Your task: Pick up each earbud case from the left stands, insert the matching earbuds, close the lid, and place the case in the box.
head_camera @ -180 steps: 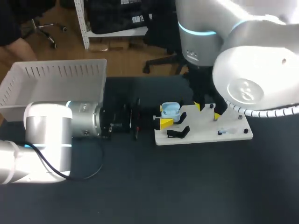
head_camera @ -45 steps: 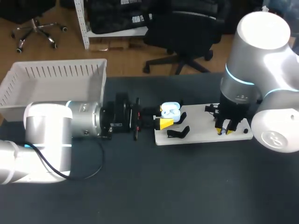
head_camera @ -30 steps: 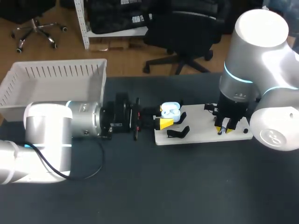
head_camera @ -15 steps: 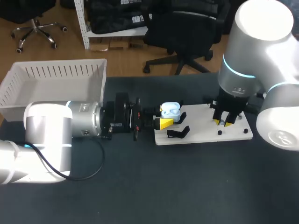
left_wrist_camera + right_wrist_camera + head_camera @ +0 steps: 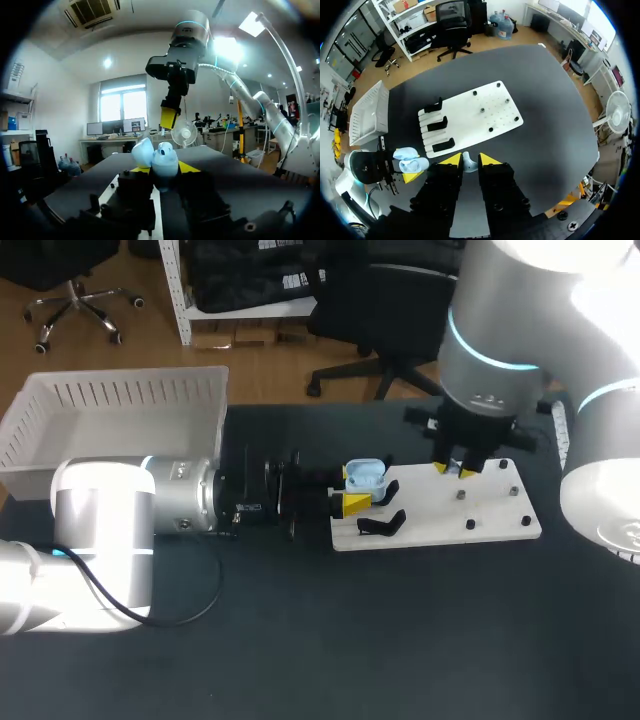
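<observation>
**Left hand** [image 5: 352, 490], centre of the head view: clamped from both sides on the one earbud case [image 5: 367, 475]. The lid is up and the case is held just off the left end of the white board [image 5: 440, 518]. Whether an earbud already sits inside cannot be told.

**Board:** lies on the dark counter [image 5: 300, 640]. Three black stands [image 5: 434, 124] are counted at its left end, and all three are bare.

**Right hand** [image 5: 452, 469], above the board's far edge, right of centre: fingers closed on one pale earbud [image 5: 469, 163], seen between the yellow tips in its own wrist view.

**Box** [image 5: 120, 390], upper left: one, white, with no case seen inside.

**Judgement:** the pick-up is done and the insertion is in hand. Closing the lid and boxing the case are outstanding.
</observation>
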Robot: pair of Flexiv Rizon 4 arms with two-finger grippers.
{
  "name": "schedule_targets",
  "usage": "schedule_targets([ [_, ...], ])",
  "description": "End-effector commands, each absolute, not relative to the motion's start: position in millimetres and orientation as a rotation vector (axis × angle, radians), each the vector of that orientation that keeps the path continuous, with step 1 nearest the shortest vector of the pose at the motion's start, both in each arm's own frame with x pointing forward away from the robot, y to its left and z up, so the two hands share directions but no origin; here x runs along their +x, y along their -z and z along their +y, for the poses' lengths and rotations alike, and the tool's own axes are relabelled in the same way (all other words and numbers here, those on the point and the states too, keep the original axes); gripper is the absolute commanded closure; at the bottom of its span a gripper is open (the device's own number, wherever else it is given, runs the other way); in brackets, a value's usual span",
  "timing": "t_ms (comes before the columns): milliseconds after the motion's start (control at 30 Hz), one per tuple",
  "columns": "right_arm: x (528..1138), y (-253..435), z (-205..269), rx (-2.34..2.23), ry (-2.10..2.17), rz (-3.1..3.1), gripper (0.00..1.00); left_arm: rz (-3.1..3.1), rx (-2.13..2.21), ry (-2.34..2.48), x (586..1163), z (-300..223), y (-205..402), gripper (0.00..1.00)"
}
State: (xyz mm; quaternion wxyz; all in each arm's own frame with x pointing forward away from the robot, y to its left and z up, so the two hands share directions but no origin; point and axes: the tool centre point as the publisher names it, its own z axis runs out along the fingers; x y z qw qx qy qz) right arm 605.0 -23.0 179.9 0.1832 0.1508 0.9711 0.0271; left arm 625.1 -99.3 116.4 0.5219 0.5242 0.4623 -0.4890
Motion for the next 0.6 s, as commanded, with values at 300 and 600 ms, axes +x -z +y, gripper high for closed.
schedule_targets([
  [300, 583.3, -214.1, 46.0, 0.379, 0.068, 2.752, 1.0, 1.106, 1.25, 1.164, 623.3, -99.5, -115.5, 1.0],
  [600, 583.3, -214.1, 46.0, 0.379, 0.068, 2.752, 1.0, 1.106, 1.25, 1.164, 623.3, -99.5, -115.5, 1.0],
])
